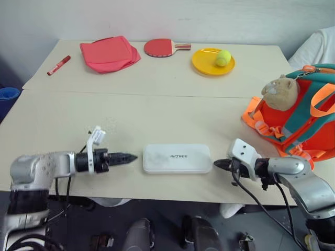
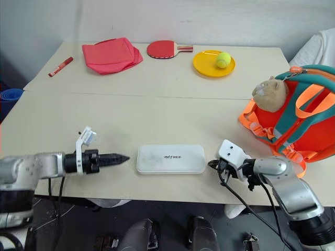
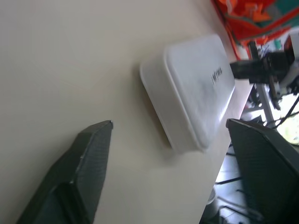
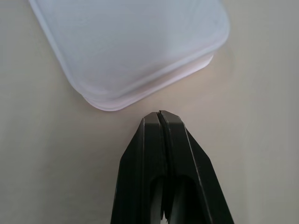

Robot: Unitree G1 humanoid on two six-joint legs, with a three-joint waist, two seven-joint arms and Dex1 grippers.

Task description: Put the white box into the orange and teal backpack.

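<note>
White box (image 1: 177, 158) flat near desk's (image 1: 157, 115) front edge, between wide-spread left gripper (image 3: 170, 175) and pinched-closed right gripper (image 4: 160, 117); orange and teal backpack (image 1: 306, 115) at right edge.

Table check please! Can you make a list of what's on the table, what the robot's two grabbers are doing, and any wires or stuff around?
Surface: beige table, two tops joined by a seam.
Job's things: white box flat near the front edge; orange and teal backpack at the right, plush charm on it.
Clutter: pink-red cloth pouch, red paddle, yellow plate with a tennis ball, red marker.
Grippers: left gripper open, off the box's left end; right gripper shut, just off its right end.
Cables: black cables hang from both wrists.
Surroundings: white wall, blue object at left.
</note>
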